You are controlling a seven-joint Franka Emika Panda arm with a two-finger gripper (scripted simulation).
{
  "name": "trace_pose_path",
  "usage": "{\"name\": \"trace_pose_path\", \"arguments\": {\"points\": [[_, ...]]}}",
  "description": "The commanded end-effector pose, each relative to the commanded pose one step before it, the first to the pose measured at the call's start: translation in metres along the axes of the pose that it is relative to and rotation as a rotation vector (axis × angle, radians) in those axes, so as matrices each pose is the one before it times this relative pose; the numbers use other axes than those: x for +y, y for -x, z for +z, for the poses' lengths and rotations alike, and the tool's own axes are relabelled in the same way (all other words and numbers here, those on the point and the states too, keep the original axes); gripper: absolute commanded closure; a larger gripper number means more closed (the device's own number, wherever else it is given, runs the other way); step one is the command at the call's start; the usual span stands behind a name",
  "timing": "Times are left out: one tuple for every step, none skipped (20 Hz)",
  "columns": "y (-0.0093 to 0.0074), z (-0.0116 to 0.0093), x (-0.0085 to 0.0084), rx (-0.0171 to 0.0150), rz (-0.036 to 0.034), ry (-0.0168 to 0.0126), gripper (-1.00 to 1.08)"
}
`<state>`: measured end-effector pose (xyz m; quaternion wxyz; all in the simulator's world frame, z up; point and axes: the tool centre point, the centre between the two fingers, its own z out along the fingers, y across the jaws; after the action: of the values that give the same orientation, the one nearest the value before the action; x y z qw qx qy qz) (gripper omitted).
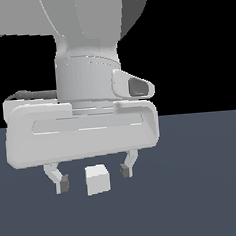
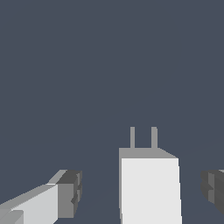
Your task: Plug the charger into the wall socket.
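Observation:
The charger (image 1: 97,179) is a small white block resting on the dark grey floor. In the wrist view the charger (image 2: 149,188) shows two thin grey prongs sticking out of one end. My gripper (image 1: 93,176) hangs open just above the floor, one finger on each side of the block with a gap on both sides. Its dark pads (image 2: 70,194) touch nothing. The wall socket is out of view.
A flat dark grey floor (image 1: 196,194) stretches all around. The arm's large white body (image 1: 81,67) fills the upper part of the exterior view and hides what is behind it.

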<state>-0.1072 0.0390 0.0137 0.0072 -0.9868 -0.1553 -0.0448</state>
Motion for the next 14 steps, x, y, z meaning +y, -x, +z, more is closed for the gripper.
{"name": "trace_pose_path", "arguments": {"points": [[-0.00025,0.00221,0.00020,0.00114,-0.00005,0.00037,-0.92],[0.00000,0.00000,0.00000,0.00000,0.00000,0.00000,1.08],[0.00000,0.00000,0.00000,0.00000,0.00000,0.00000,1.08],[0.00000,0.00000,0.00000,0.00000,0.00000,0.00000,1.08],[0.00000,0.00000,0.00000,0.00000,0.00000,0.00000,1.08],[0.00000,0.00000,0.00000,0.00000,0.00000,0.00000,1.08],[0.00000,0.00000,0.00000,0.00000,0.00000,0.00000,1.08],[0.00000,0.00000,0.00000,0.00000,0.00000,0.00000,1.08],[0.00000,0.00000,0.00000,0.00000,0.00000,0.00000,1.08],[0.00000,0.00000,0.00000,0.00000,0.00000,0.00000,1.08],[0.00000,0.00000,0.00000,0.00000,0.00000,0.00000,1.08],[0.00015,-0.00029,-0.00003,0.00000,0.00000,0.00000,1.08],[-0.00024,-0.00013,-0.00006,0.00000,0.00000,0.00000,1.08],[-0.00072,-0.00038,-0.00019,0.00000,0.00000,0.00000,1.08]]}}
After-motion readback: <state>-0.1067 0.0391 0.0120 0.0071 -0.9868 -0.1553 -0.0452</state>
